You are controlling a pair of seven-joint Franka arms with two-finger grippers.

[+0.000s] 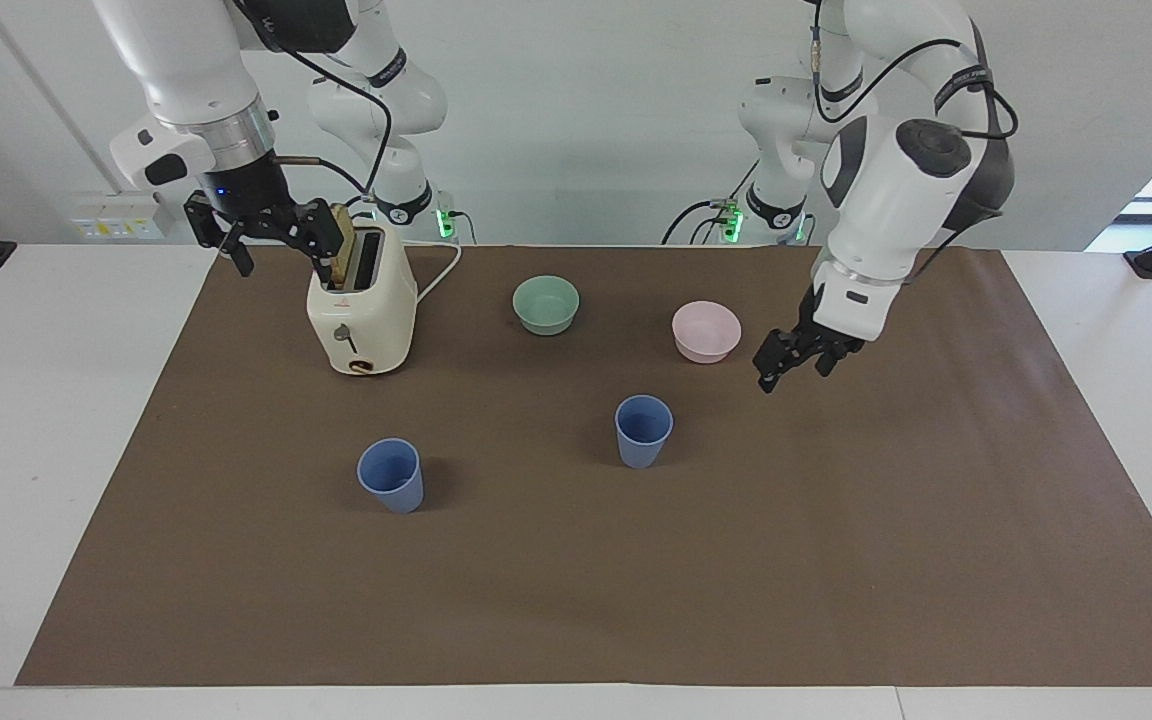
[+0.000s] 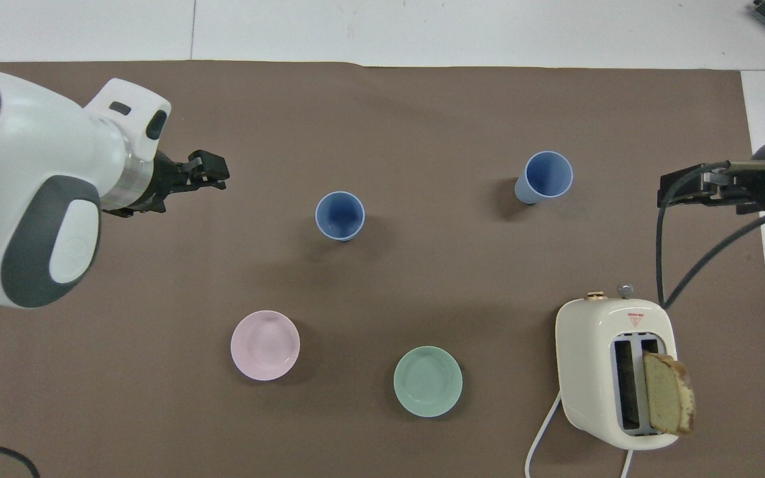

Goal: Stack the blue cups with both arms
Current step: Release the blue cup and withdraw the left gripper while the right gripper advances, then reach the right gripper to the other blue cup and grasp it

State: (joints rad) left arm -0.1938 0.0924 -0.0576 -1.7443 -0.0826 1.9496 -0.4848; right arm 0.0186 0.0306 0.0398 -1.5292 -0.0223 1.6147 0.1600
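Blue cups stand apart on the brown mat, both upright with mouths open and neither held. One blue cup [image 1: 643, 431] [image 2: 339, 216] sits near the middle of the mat; using it as the landmark, the other blue cup [image 1: 391, 475] [image 2: 546, 176] lies toward the right arm's end of the table and a little farther from the robots, with bare mat between the two. The pink bowl [image 1: 706, 331] [image 2: 265, 345] and the mint-green bowl [image 1: 546, 304] [image 2: 427, 381] both lie nearer to the robots than the middle cup, the pink one toward the left arm's end, the green one toward the right arm's end, each well apart from it. The cream toaster [image 1: 361, 311] [image 2: 618, 372], a slice of bread [image 1: 340, 252] [image 2: 668, 401] standing up out of one slot, sits nearer to the robots and toward the right arm's end.

The left gripper [image 1: 794, 360] [image 2: 204, 174] hangs in the air over bare mat toward the left arm's end from the middle cup, clear of it and of the pink bowl; it holds nothing, and its fingers are spread wide. The right gripper [image 1: 271, 228] [image 2: 704, 189] waits above the mat's edge beside the toaster, fingers spread wide and empty.

Open mat runs from both cups out to the mat's edge farthest from the robots.
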